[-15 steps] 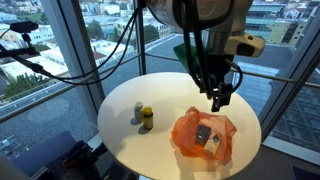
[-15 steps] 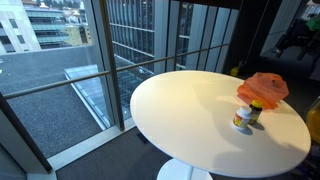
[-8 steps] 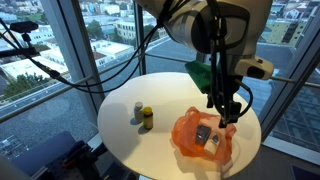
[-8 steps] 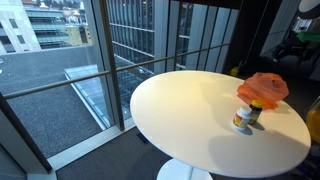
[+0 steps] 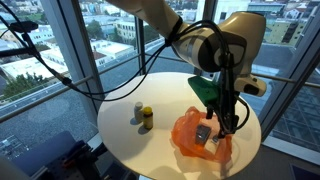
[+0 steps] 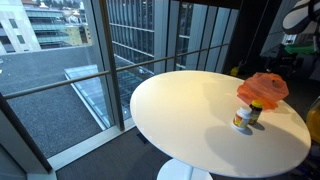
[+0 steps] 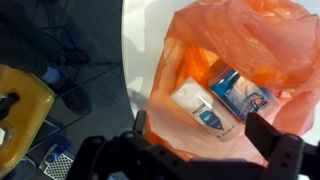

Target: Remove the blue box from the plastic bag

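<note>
An orange plastic bag (image 5: 196, 138) lies open on the round white table (image 5: 140, 140); it also shows in an exterior view (image 6: 263, 88) and in the wrist view (image 7: 230, 50). Inside it lie a blue box (image 7: 242, 93) and a white bottle with a blue label (image 7: 198, 105). My gripper (image 5: 228, 127) hangs open just above the bag's mouth. In the wrist view the two fingers (image 7: 205, 140) stand wide apart over the bag, with nothing between them.
A small yellow-capped jar (image 5: 147, 118) and a small white bottle (image 5: 138, 110) stand on the table away from the bag. The jar also shows in an exterior view (image 6: 243, 116). Window frames and railings ring the table.
My gripper has moved down, from higher above the bag to just over the bag's opening. The bag and jars have not moved.
</note>
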Motion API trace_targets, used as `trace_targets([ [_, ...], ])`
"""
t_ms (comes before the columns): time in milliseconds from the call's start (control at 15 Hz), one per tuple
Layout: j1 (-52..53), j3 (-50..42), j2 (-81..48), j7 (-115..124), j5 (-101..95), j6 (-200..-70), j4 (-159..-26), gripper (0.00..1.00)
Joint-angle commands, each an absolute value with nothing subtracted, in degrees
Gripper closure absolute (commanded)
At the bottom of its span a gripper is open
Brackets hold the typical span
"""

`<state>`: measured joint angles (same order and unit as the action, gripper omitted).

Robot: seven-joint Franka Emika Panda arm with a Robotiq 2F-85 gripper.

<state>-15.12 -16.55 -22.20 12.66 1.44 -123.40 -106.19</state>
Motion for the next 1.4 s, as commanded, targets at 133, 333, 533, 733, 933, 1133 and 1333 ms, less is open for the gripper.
trace_targets([
  [133, -14.21, -15.09, -23.76, 9.4, -1.44, -123.62, -105.66, 0.0],
  [333, -14.14, -14.42, -23.78, 5.9, -2.93, -122.29, -105.38, 0.0],
  [533, -14.11, -14.19, -23.78, 5.78, -1.94, -121.79, -105.91, 0.0],
  [733, -14.42, -13.91, -24.07, 4.02, -1.65, -121.7, -105.7, 0.0],
  [933, -15.03, -13.32, -25.7, 2.54, -0.73, -122.96, -105.35, 0.0],
  [1133, -15.4, -12.7, -27.48, 1.47, -0.68, -126.77, -105.58, 0.0],
  [1333, -15.72, -11.74, -29.51, 0.03, -0.28, -130.23, -105.27, 0.0],
])
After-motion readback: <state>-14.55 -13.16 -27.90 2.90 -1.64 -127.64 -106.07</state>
